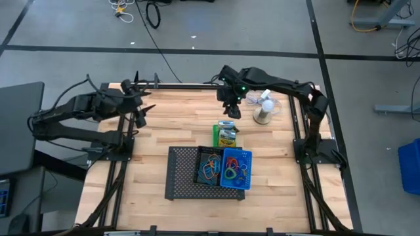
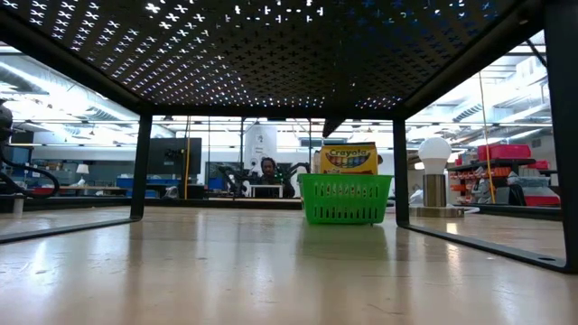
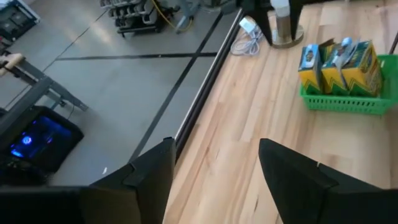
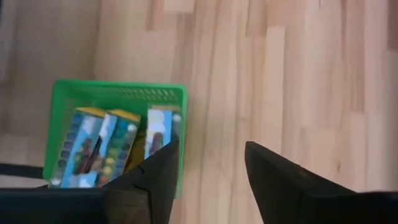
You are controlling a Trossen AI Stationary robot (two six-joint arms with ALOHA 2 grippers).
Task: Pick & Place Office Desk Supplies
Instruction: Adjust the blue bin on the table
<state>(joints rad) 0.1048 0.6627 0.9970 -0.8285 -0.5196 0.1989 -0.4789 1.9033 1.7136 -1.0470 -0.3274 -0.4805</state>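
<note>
A: Where is free room seen on the tabletop (image 1: 157, 131)?

B: Bare wood is seen across the whole left part, between the left claw (image 1: 146, 113) and the green bin (image 1: 226, 134).

A: What is blocked?

B: The middle is taken up by the black mesh tray (image 1: 180, 174), on which the black bin (image 1: 209, 166) and blue bin (image 1: 236, 168) are set. The far right corner is occupied by the white lamp (image 1: 264, 108), just beside the right claw (image 1: 231, 112).

three small bins are sitting on the table: one green bin (image 1: 226, 134), one blue bin (image 1: 237, 169) and one black bin (image 1: 209, 165). three yellow crayon boxes are standing in the green one. one white lamp (image 1: 264, 107) is standing nearby.
</note>
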